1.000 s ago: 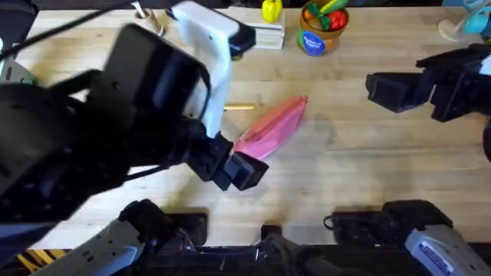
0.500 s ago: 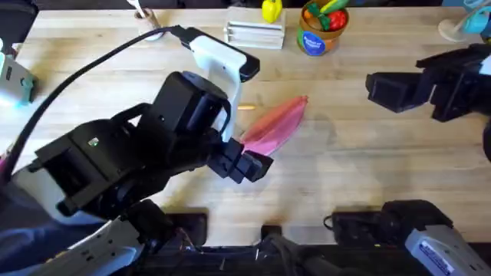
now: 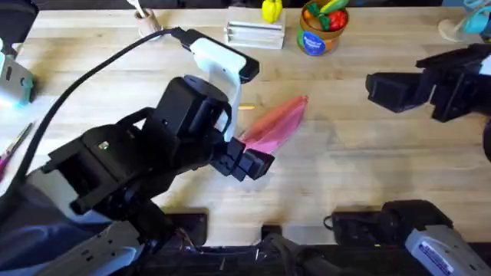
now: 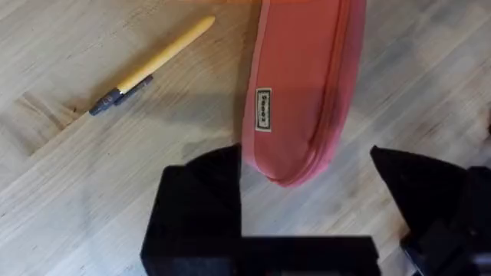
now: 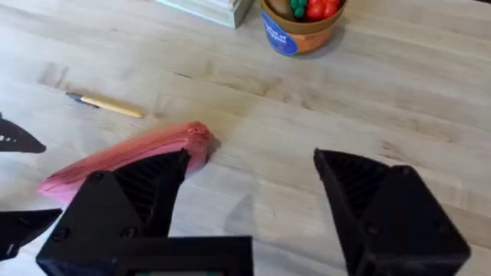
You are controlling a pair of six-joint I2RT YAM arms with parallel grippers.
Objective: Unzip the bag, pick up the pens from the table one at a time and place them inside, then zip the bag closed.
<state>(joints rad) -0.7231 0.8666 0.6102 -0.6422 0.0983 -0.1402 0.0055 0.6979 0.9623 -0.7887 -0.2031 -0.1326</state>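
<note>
The pink bag (image 3: 278, 121) lies slanted at mid-table, its zipper running along one long edge (image 4: 337, 84). In the left wrist view its near tip sits between my open left gripper (image 4: 307, 180); overhead that gripper (image 3: 247, 163) hovers at the bag's near-left end. A tan pen with a dark tip (image 4: 149, 67) rests beside the bag, mostly behind the left arm from above (image 3: 246, 107). My right gripper (image 3: 381, 90) hangs open and empty, well right of the bag (image 5: 130, 157), with the pen (image 5: 107, 105) beyond it.
A blue-labelled tub of toy fruit (image 3: 314, 32), a white box of sticks (image 3: 255, 34) and a yellow toy (image 3: 271, 10) line the far edge. A small cup (image 3: 146, 19) stands far left. A thin stick-like item (image 3: 17, 142) lies at the left edge.
The left arm has dropped away from the camera and its gripper has edged slightly right toward the bag's near end. The right arm, bag and pen have not moved.
</note>
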